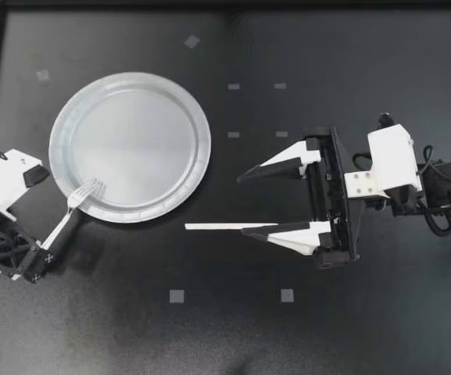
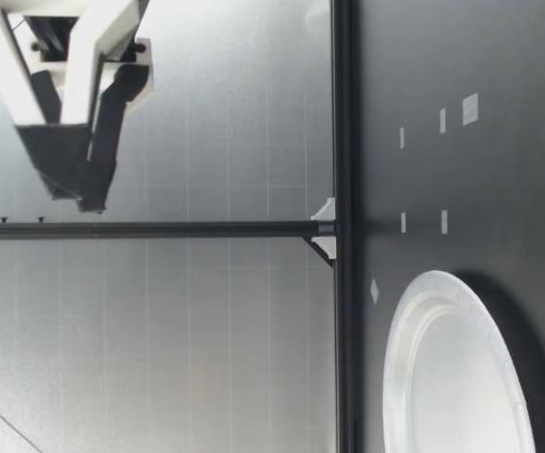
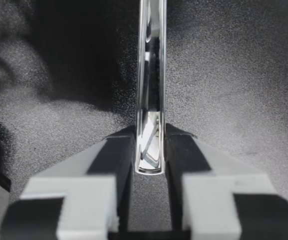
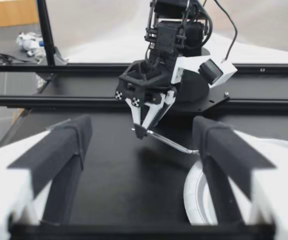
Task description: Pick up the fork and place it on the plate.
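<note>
The fork (image 1: 84,195) is lying with its tines over the rim of the plate (image 1: 131,86). My left gripper (image 1: 55,241) is pinching the handle, fingers pressing it from both sides. My right gripper (image 1: 242,205) is hovering well apart, jaws wide and empty. I judge the fork is in place and can be released now, as it is not tipping off the rim.

Lab: black-framed robot test table (image 1: 209,336)

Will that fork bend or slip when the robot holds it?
Probably stiff: the fork juts out straight though my left gripper holds only its handle end. It looks shiny and smooth, so it might slip between the fingers.
</note>
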{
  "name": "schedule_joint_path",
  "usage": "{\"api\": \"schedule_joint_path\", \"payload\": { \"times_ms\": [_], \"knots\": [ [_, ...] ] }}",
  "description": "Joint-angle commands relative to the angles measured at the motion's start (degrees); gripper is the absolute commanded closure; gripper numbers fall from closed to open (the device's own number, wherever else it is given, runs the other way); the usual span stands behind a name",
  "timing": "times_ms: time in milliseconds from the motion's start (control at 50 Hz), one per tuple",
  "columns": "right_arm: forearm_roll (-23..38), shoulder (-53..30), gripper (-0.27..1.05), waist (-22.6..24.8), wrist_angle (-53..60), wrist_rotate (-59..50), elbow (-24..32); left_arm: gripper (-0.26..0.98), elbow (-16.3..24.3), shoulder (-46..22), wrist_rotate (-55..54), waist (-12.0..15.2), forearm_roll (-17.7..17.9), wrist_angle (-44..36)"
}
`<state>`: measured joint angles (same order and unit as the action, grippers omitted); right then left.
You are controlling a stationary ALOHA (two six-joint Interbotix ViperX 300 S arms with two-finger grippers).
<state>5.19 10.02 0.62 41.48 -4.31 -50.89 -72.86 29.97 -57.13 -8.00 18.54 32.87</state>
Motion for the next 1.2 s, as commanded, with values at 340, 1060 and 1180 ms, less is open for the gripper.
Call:
{"api": "schedule_joint_path", "payload": {
  "times_ms": [340,1060,1180],
  "knots": [
    [-0.1,1.0,0.01,0.3,0.6,-1.1,0.3,0.17,1.1,-0.4,-0.1,0.1,0.1,-2.0],
    [2.9,5.9,0.16,0.3,0.9,-1.2,1.6,0.17,17.1,22.2,7.6,0.1,-48.4,-10.6],
    [4.2,8.3,0.29,0.3,0.4,-1.2,1.7,0.17,15.5,16.9,7.7,0.4,-54.8,-25.7]
  ]
}}
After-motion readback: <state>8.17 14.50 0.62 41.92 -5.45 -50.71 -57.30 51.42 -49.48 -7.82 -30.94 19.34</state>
